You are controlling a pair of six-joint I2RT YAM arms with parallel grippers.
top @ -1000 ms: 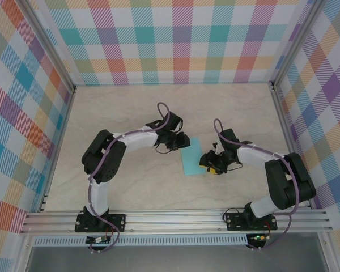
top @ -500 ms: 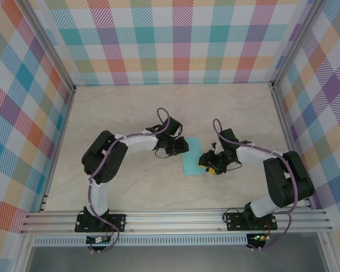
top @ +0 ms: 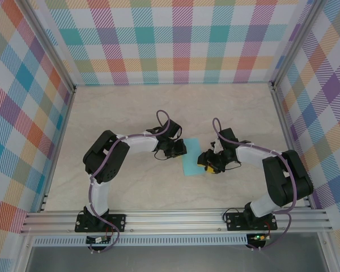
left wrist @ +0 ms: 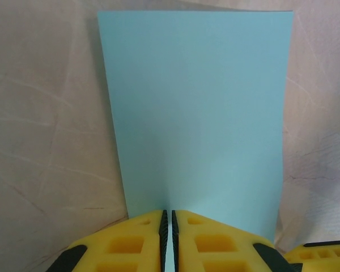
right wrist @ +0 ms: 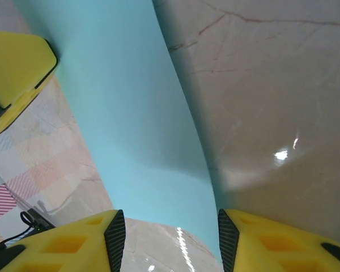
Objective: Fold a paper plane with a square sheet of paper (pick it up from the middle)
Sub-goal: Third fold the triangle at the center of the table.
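Observation:
The square sheet of paper [top: 191, 164] is light teal and shows as an upright rectangle on the marble table, between my two grippers. My left gripper [top: 181, 148] sits at its upper left edge. In the left wrist view the paper [left wrist: 198, 113] stretches away from my left gripper [left wrist: 169, 238], whose yellow fingers stand almost together with a teal sliver pinched between their pads. My right gripper [top: 207, 163] is at the sheet's right edge. In the right wrist view the paper [right wrist: 130, 113] curves upward, and my right gripper [right wrist: 171, 238] stands open astride its near end.
The marble table [top: 130, 107] is ringed by plaid walls [top: 175, 39] on three sides, with an aluminium rail [top: 175, 218] along the near edge. A yellow finger [right wrist: 17, 62] of the left gripper shows beyond the sheet in the right wrist view.
My left gripper has slid down and slightly left onto the paper's left edge and its jaws have closed. The right gripper has hardly moved.

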